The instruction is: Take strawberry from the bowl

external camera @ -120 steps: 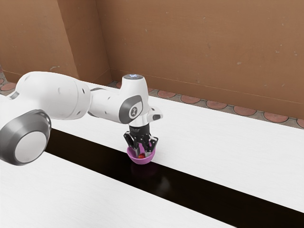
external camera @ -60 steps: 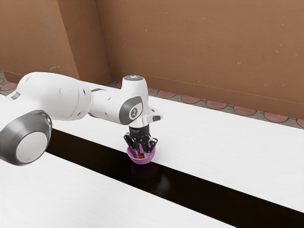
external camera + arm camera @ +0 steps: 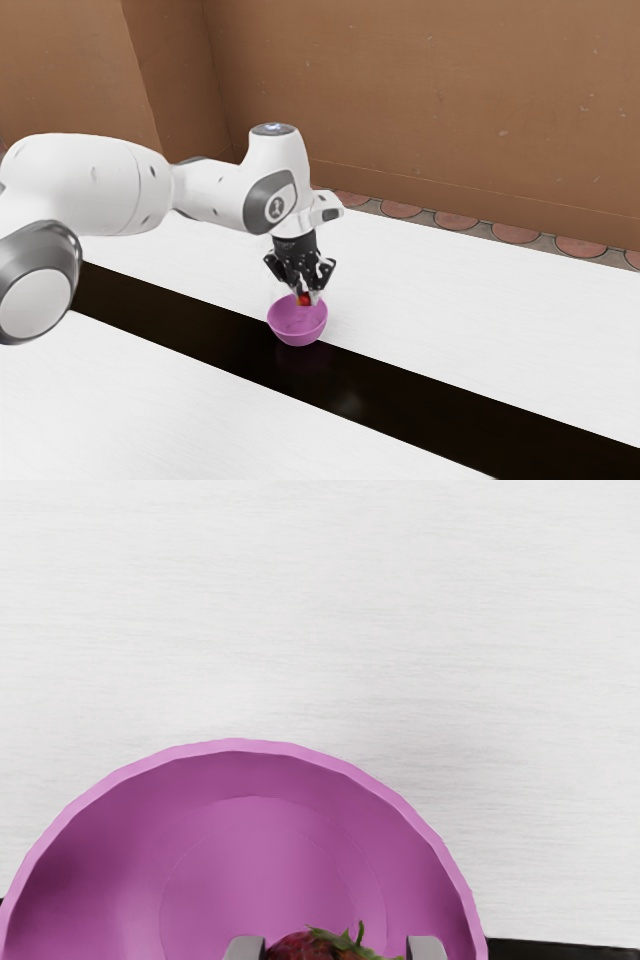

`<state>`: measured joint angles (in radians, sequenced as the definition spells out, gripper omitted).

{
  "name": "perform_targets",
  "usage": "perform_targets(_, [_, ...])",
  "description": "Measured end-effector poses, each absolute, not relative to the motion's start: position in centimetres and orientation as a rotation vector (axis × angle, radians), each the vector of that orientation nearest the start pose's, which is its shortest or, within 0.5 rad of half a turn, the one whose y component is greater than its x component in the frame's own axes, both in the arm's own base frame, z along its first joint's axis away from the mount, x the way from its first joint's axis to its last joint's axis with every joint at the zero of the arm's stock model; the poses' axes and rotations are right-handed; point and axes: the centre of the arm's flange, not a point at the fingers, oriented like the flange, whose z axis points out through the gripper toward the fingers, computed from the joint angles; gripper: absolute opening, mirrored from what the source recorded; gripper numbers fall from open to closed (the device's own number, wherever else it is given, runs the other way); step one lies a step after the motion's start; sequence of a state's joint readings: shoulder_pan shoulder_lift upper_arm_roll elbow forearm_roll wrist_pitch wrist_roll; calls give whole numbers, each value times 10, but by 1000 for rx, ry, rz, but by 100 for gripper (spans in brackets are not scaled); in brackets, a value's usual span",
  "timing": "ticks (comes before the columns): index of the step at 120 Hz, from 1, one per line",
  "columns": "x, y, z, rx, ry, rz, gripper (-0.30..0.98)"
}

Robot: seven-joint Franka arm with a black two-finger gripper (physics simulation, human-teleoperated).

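Note:
My gripper (image 3: 306, 298) is just above the purple bowl (image 3: 298, 334), shut on the red strawberry (image 3: 304, 299). In the wrist view, the strawberry (image 3: 310, 947) with its green leaves shows between the two fingertips of the gripper (image 3: 335, 950). Beneath it the bowl (image 3: 260, 865) lies open, its inside bare where it can be seen. The strawberry's lower part is hidden in the wrist view.
The bowl stands on a white table (image 3: 470, 310), at the edge of a long black strip (image 3: 400, 395) that crosses it. A brown wall (image 3: 420, 100) rises behind the table.
My arm has risen, lifting the strawberry from inside the bowl to above it. My fingers stand closer together than before. The bowl has stayed where it was.

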<state>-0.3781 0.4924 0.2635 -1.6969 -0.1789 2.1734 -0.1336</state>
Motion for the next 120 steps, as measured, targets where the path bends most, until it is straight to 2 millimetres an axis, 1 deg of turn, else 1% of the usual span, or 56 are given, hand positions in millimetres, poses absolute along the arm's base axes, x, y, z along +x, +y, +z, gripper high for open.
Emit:
perform_targets(9, [667,-114,334,-3176,-117,-50,3])
perform_targets(16, [671,-131,345,-3192,-79,-84,3])
perform_targets(25, [673,-153,347,-3208,-35,-99,3])
perform_targets(37, [674,-187,341,-3232,35,-94,2])
perform_targets(51, [678,-226,323,-3255,112,-76,2])
perform_targets(66, [680,-261,299,-3280,175,-44,2])
perform_targets(78, [681,-285,287,-3302,217,-32,2])
perform_targets(84, [682,-292,283,-3308,227,-30,2])
perform_targets(95, [685,-296,276,-3312,229,-26,2])
perform_targets(104, [685,-298,274,-3314,234,-24,17])
perform_targets(111, [681,-299,281,-3300,247,-37,30])
perform_targets(115, [677,-299,289,-3287,254,-49,35])
perform_targets(120, [672,-295,305,-3275,254,-72,41])
